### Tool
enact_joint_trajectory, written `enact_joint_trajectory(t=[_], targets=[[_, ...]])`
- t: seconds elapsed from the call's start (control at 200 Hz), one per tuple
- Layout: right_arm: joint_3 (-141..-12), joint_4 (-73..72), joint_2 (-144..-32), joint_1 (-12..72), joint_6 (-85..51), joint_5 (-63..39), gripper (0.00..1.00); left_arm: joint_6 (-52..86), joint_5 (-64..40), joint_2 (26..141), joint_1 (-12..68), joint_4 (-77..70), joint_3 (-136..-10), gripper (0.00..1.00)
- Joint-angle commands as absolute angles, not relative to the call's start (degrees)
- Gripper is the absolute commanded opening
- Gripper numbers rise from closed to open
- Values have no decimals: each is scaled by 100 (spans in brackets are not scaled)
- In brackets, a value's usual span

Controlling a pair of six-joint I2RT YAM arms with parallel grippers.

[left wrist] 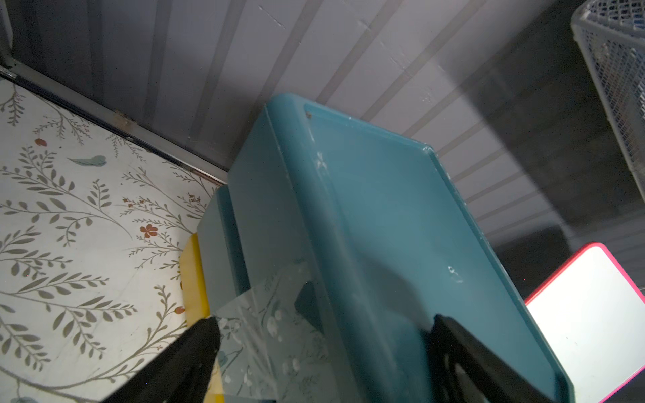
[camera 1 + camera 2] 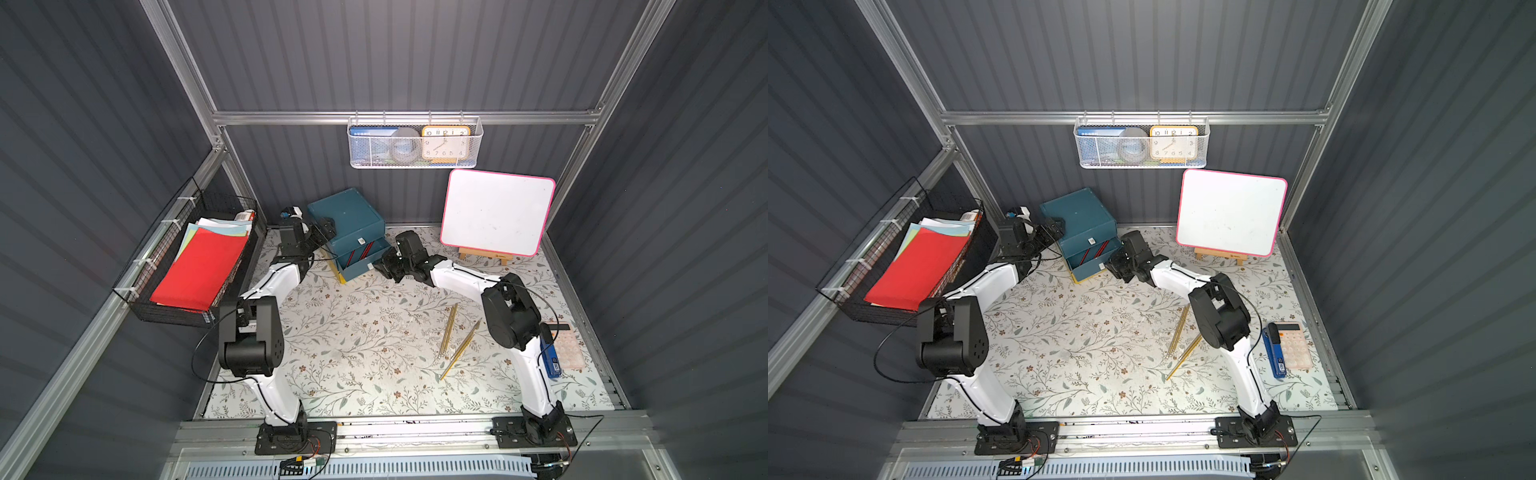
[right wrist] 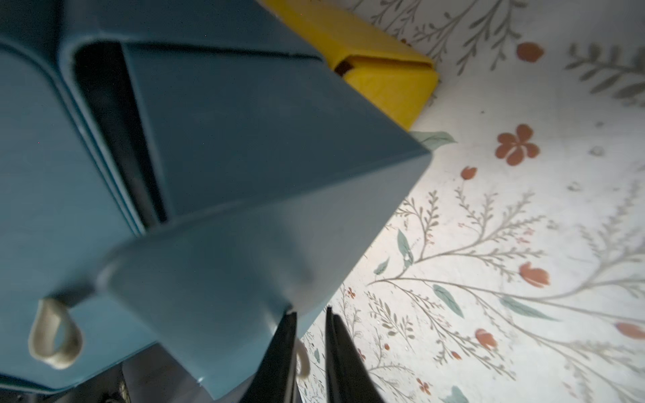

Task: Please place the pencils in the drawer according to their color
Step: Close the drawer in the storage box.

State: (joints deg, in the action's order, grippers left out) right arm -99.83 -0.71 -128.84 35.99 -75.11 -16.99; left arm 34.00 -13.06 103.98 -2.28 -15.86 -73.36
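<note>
Surface: a floral-printed surface point(image 2: 353, 361) carried everything.
Cabinet: a teal drawer cabinet point(image 2: 349, 216) stood at the back, near the wall, on a yellow base point(image 3: 384, 69).
Open drawer: the middle drawer point(image 2: 358, 269) was pulled out toward the arms; the drawer above it was closed, and its beige loop point(image 3: 56, 335) hung free.
Dark red pencils: the striped red pencils point(image 2: 360, 252) lay inside the open drawer, slanted across its floor.
Gold pencils: the gold-yellow pencils point(image 2: 449, 332) lay loose on the surface in a fanned cluster just beside the right arm's elbow, well apart from the cabinet.
Right gripper: the right gripper point(image 3: 310, 321) was at the front of the open drawer, its jaws nearly together at that drawer's pull loop point(image 3: 303, 359) but not pinching it.
Left gripper: the left gripper point(image 1: 324, 321) was at the cabinet's upper left edge, its jaws wide apart and straddling that edge; I could not tell whether they touched it.
Whiteboard: a pink-framed whiteboard point(image 2: 496, 212) stood on a small easel to the right of the cabinet.
Right edge: a pink calculator point(image 2: 1296, 345) and a blue stapler point(image 2: 1275, 353) lay side by side.
</note>
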Motion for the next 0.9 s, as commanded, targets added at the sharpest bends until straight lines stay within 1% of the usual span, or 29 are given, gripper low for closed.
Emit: enact_joint_trajectory(t=[0.0, 0.165, 0.5, 0.8, 0.895], targets=[[-10229, -435, -13122, 3594, -7846, -1748, 20, 3173, -1287, 10433, -153, -1116, -7111, 100], [-10475, -981, -13538, 3594, -8393, -1795, 19, 3199, -1267, 10441, -107, -1125, -7122, 100], [-11273, -809, -14007, 3605, -8460, -1795, 19, 3212, -1230, 10460, -53, -1132, -7110, 100], [-11218, -809, -13968, 3611, -8302, -1876, 20, 3199, -1235, 10433, -57, -1158, -7081, 100], [-10989, -826, -13797, 3619, -8272, -1840, 20, 3183, -1228, 10420, -53, -1139, -7093, 100]])
